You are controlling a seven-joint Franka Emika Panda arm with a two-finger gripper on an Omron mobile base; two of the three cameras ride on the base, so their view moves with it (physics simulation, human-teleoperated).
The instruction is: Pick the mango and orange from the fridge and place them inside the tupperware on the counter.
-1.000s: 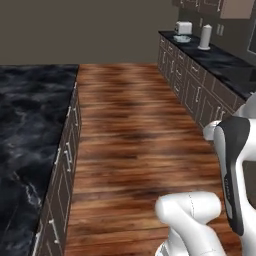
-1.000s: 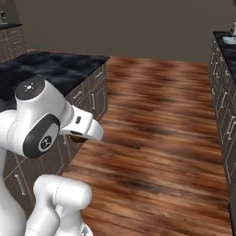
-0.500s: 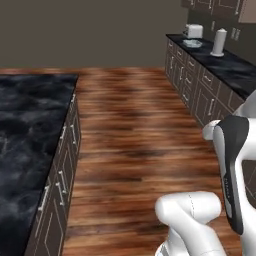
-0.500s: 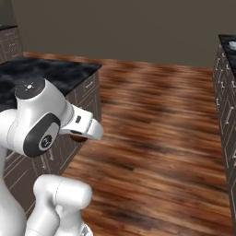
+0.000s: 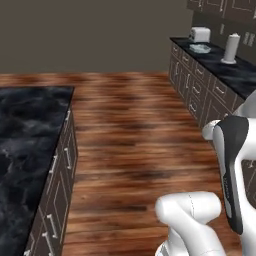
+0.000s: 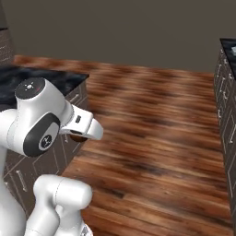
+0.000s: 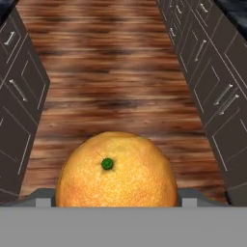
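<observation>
A wooden plank floor (image 5: 130,135) in streaky red-brown runs back to a plain grey-brown wall (image 5: 95,35). Left of the floor stands an island (image 5: 25,145) with a black marble top and dark panelled cabinet fronts carrying silver handles. Right of the floor a second cabinet run (image 5: 200,95) lines the wall, with upper cabinets (image 5: 220,6) above it. The light is even and dim.

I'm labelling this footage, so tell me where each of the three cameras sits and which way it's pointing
Left base view: behind the arm's left, facing forward down the wood floor; far counter with tupperware; white arm lower right.
Right base view: behind the arm's right, facing forward; arm lower left, orange under its hand.
Hand view: on the hand, looking along the gripper at the orange between cabinet rows.
Shared: both base views show the wood floor and the black island top.
</observation>
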